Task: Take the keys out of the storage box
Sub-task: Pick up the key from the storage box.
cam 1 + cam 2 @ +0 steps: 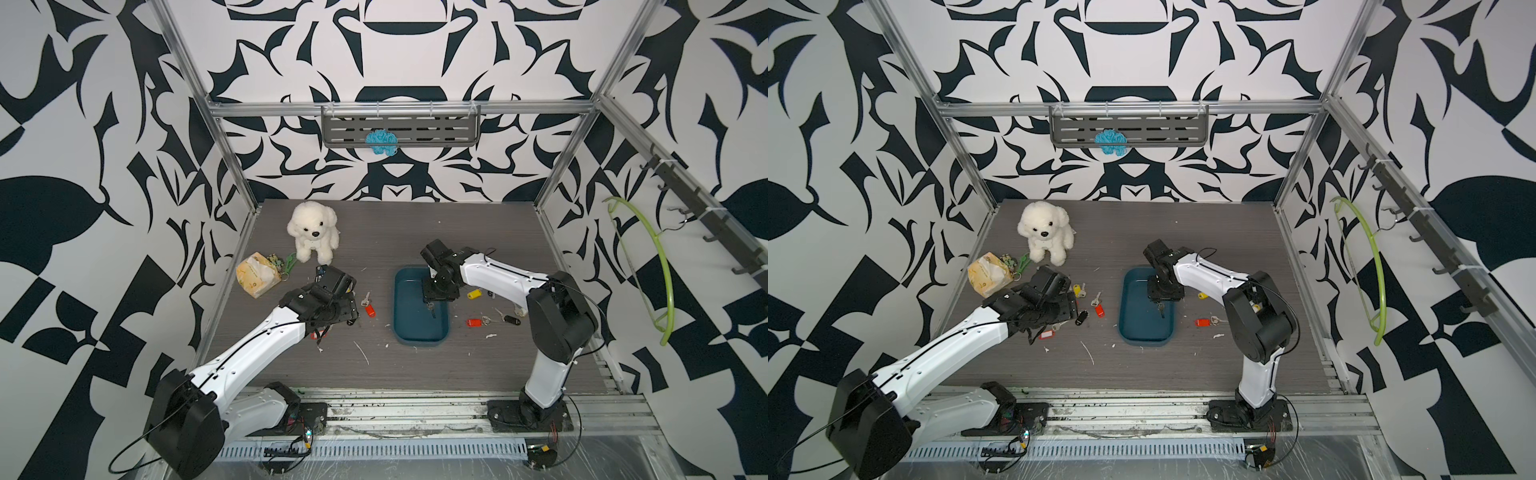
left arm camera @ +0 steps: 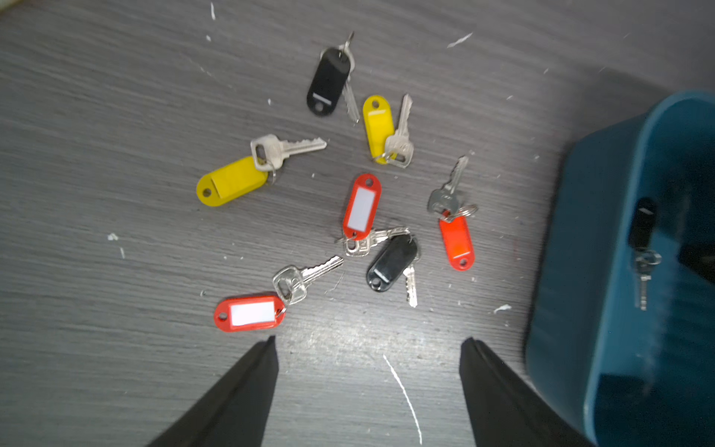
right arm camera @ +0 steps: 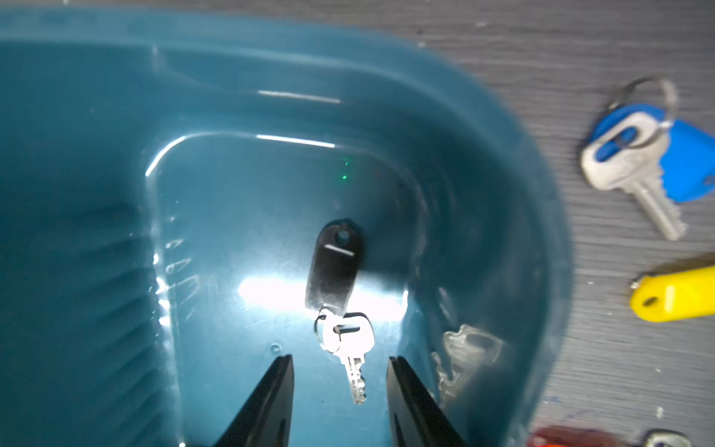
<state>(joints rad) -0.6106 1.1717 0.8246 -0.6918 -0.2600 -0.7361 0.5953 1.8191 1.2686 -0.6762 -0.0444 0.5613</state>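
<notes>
**1 key in the storage box, the others out on the bench**

Far left of the bench [image 1: 415, 374]: you have a yellow packet [image 1: 257, 275] with a green-handled item [image 1: 289, 262] at its edge. A white plush dog [image 1: 312, 237] sits upright just behind them.

Left hand [image 2: 369, 340]: your fingers stand wide apart over bare bench, with nothing between them. Just ahead of them, the left wrist view shows 7 tagged keys [image 2: 361, 205] lying flat in a loose bunch. 3 tags are red, 2 yellow and 2 black. The middle red tag's key overlaps the black tag next to it. All 7 lie outside the storage box [image 2: 580, 232], which sits just beside the bunch.

Middle: the storage box rests flat on the bench between your 2 arms. On its floor lies 1 black-tagged key [image 3: 334, 267].

Right hand [image 3: 339, 357]: it is over the box floor with its fingers apart, 1 on each side of that key's blade. There is a gap on both sides, so it is not clamped on the key.

Right of the box: more keys lie on the bench near your right arm. You can see a yellow-tagged key [image 1: 473, 294], a red-tagged key [image 1: 473, 322] and a black fob [image 1: 512, 320]. The right wrist view also shows a blue-tagged key [image 3: 638, 154] just outside the box rim.
</notes>
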